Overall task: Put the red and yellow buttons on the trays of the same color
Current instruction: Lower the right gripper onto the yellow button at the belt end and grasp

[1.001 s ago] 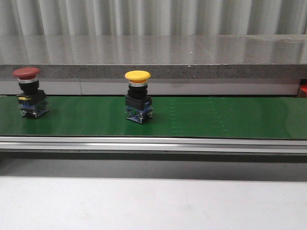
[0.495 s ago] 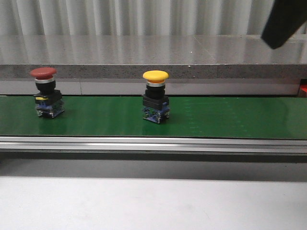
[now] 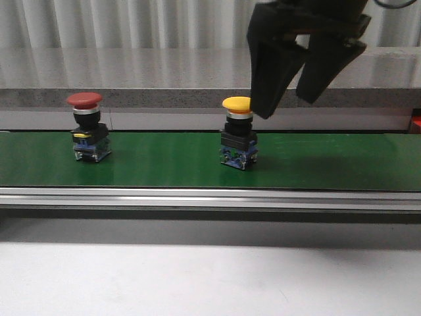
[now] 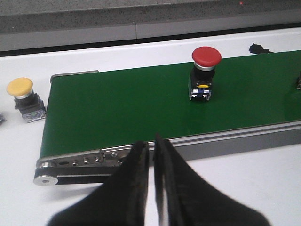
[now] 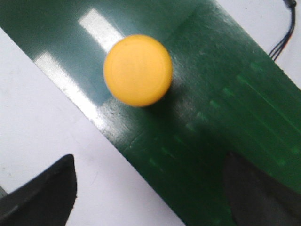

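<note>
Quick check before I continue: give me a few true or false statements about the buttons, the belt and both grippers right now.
1. The yellow button stands upright on the green belt. True.
2. The right gripper is shut on the yellow button. False: its jaws are open, above the button.
3. The red button lies tipped over. False: it stands upright on the belt.
4. The left gripper is shut and holds nothing. True.
5. A second yellow button sits off the belt. True.
</note>
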Robot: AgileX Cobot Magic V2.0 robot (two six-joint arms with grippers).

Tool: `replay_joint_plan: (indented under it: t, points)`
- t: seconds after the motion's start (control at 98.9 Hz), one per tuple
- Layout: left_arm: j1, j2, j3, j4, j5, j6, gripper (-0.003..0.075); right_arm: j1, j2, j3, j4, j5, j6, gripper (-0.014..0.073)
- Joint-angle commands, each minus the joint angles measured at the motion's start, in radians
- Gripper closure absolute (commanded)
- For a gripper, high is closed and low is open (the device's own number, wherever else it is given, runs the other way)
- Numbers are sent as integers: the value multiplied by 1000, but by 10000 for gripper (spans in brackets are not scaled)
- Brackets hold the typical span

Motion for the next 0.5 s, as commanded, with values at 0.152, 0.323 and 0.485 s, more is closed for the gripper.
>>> replay_joint_plan:
  t: [0.152, 0.323, 0.485]
  points:
    - [-7, 3, -26, -14, -73, -4, 726, -6, 74, -53, 73, -55, -227, -30]
    - [-7, 3, -26, -14, -73, -4, 726, -11, 115, -53, 100, -102, -258, 9]
    - [-7, 3, -26, -14, -73, -4, 726, -41, 130, -53, 101, -126, -257, 289]
